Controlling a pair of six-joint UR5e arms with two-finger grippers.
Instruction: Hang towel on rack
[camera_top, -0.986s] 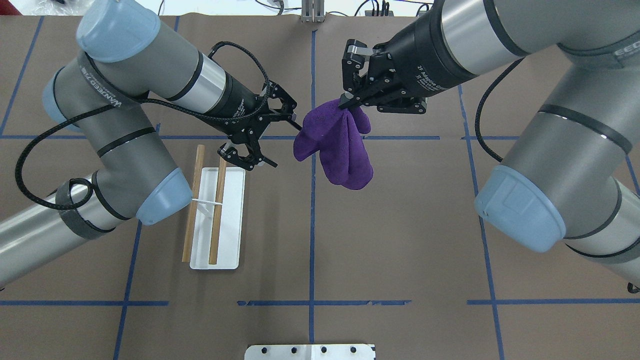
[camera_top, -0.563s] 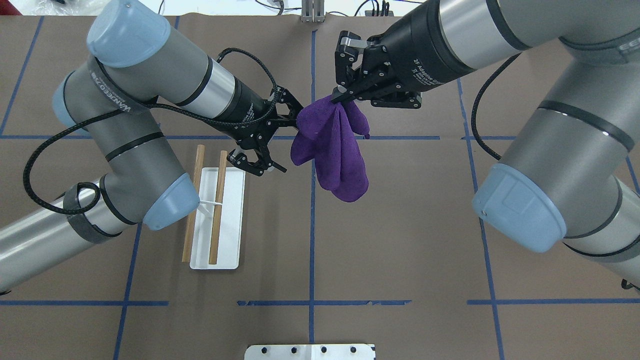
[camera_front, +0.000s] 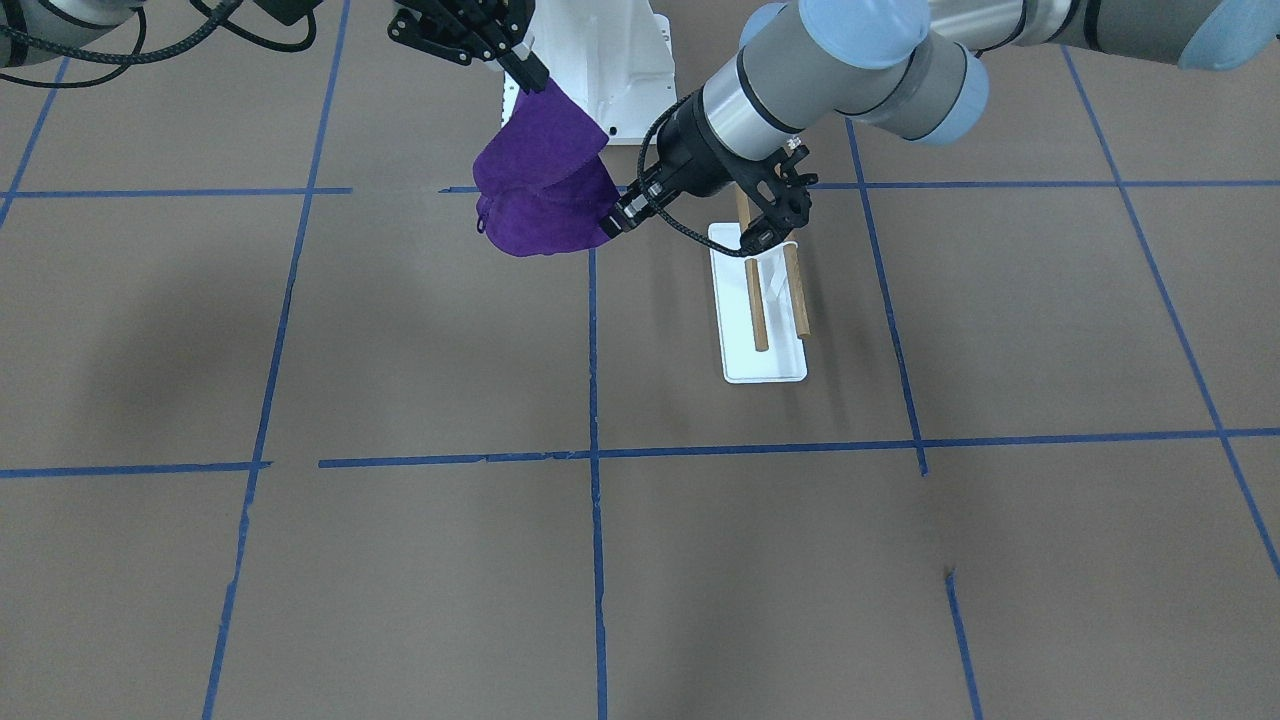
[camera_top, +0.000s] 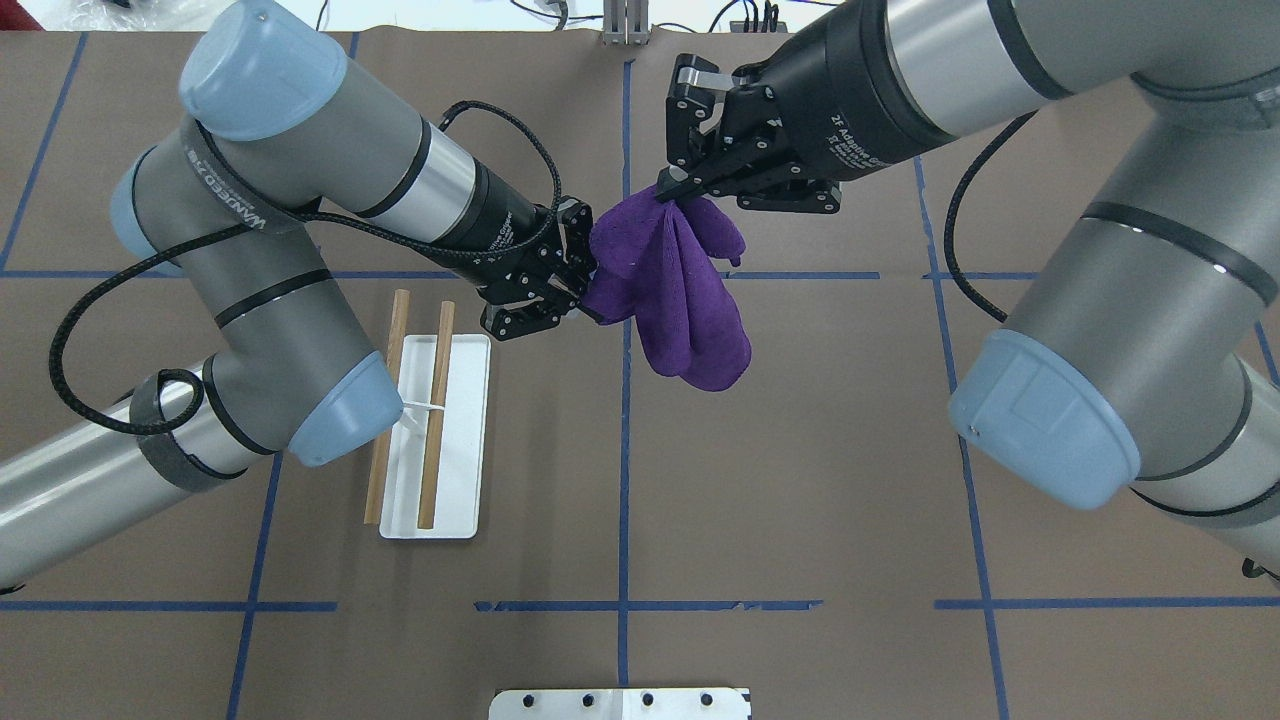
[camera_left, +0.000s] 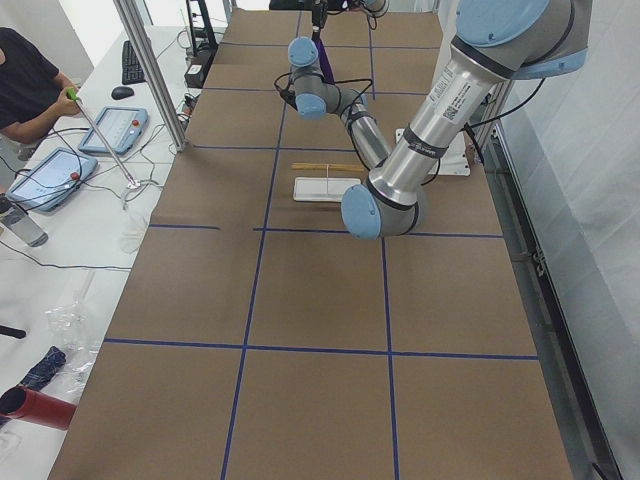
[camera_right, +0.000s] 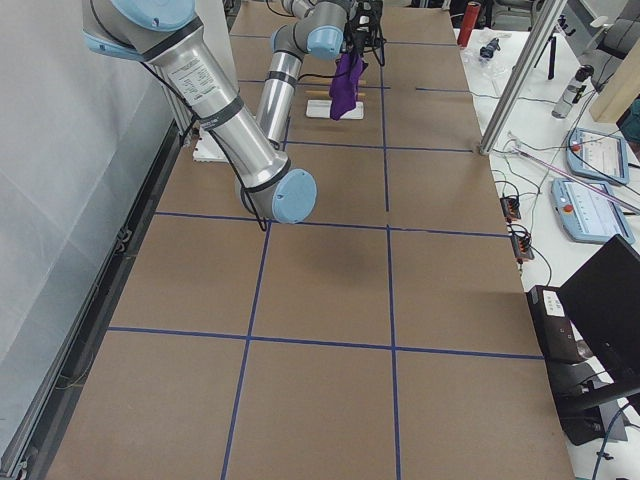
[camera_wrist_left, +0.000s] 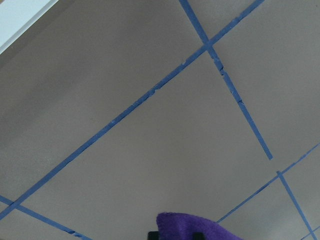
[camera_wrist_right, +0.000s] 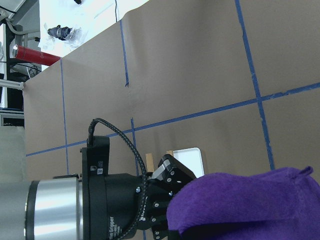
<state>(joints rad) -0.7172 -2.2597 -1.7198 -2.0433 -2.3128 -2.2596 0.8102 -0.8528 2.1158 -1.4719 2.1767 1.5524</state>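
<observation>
White ribbed pedestal with bolt holes (camera_top: 620, 703) sits at the near edge, cut off by the frame. It stands on the brown paper-covered worktop with blue tape lines (camera_top: 800, 480).

The rack, two light wooden dowels over a flat white base (camera_top: 437, 420), stands on the robot's left half. Its long axis runs near-to-far, slightly slanted. In the front-facing view the left wrist covers its far end.

Beyond it, the purple terry towel (camera_top: 690, 300) is in the air over the centre line, apart from the rack. Its long axis hangs down from the top corner, bunched in folds, bottom end loose.

The left pincer (camera_top: 585, 295) comes in sideways, fingers drawn together on the towel's side edge. The tips are buried in cloth, so contact is hard to see from above. The left wrist view shows only a sliver of purple between two dark pads at the bottom border.

Farthest, the right pincer (camera_top: 668, 192) is clamped on the towel's top corner. The right wrist view cuts the towel off at its lower edge.
</observation>
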